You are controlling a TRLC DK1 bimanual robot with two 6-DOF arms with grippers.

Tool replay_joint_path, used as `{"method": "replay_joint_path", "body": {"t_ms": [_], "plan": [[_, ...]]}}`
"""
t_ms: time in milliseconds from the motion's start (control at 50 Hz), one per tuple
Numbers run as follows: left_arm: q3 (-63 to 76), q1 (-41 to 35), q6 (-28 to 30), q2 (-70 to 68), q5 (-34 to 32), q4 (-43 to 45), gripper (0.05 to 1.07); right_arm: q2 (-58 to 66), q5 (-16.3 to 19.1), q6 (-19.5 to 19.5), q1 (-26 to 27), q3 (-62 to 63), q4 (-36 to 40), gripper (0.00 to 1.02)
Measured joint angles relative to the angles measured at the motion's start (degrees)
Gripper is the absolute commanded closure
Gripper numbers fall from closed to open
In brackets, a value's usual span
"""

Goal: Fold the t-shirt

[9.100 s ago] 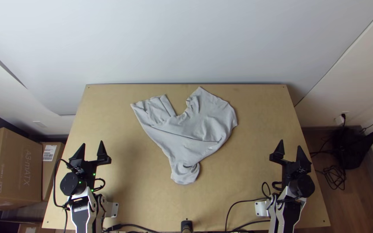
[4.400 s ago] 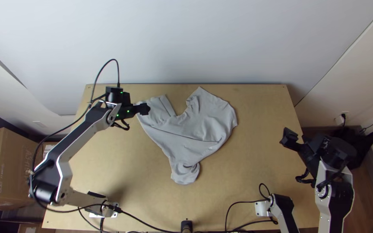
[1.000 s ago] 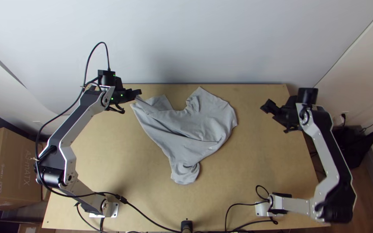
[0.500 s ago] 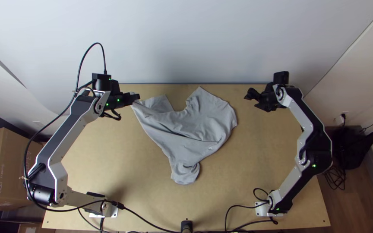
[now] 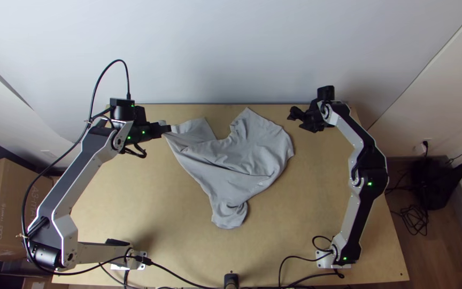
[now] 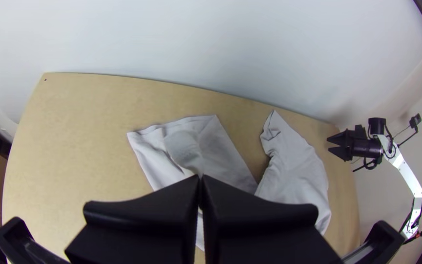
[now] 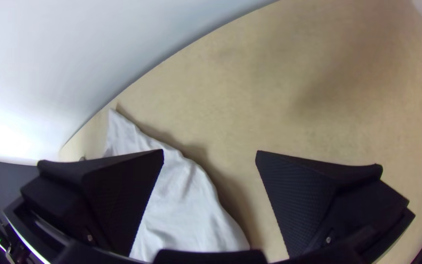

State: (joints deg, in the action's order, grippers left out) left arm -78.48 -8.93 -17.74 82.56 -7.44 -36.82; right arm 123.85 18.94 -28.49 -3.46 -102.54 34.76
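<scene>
The flat-fingered black left pincer (image 6: 200, 178) grips the crumpled grey fabric t-shirt (image 5: 241, 160) by its far-left end on the light wooden desk (image 5: 306, 214), so the open black right pincer (image 7: 209, 152) should straddle the opposite edge low, close firmly, then draw creases gently flat.

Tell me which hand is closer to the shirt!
Left. The left hand is pinching the grey shirt near one corner; the right hand is open, off the opposite side.
</scene>
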Motion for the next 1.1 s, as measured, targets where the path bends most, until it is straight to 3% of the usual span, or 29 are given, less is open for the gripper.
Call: {"method": "replay_joint_path", "body": {"t_ms": [700,880,960,1100], "plan": [[0.83,1.84,0.90,-2.40,0.22,-1.07,1.05,7.17,0.00,-2.62,-5.53,-6.23,1.11,0.17],[0.87,2.64,1.31,-2.97,0.20,-1.38,1.05,8.41,0.00,-2.82,-7.58,-7.17,1.42,0.60],[0.87,3.13,1.49,-3.28,0.20,-1.53,1.05,9.20,-0.02,-2.86,-8.22,-7.78,1.36,1.00],[0.87,4.31,1.95,-3.89,0.20,-1.73,1.05,9.55,0.00,-2.84,-8.55,-7.74,1.64,1.00]]}}
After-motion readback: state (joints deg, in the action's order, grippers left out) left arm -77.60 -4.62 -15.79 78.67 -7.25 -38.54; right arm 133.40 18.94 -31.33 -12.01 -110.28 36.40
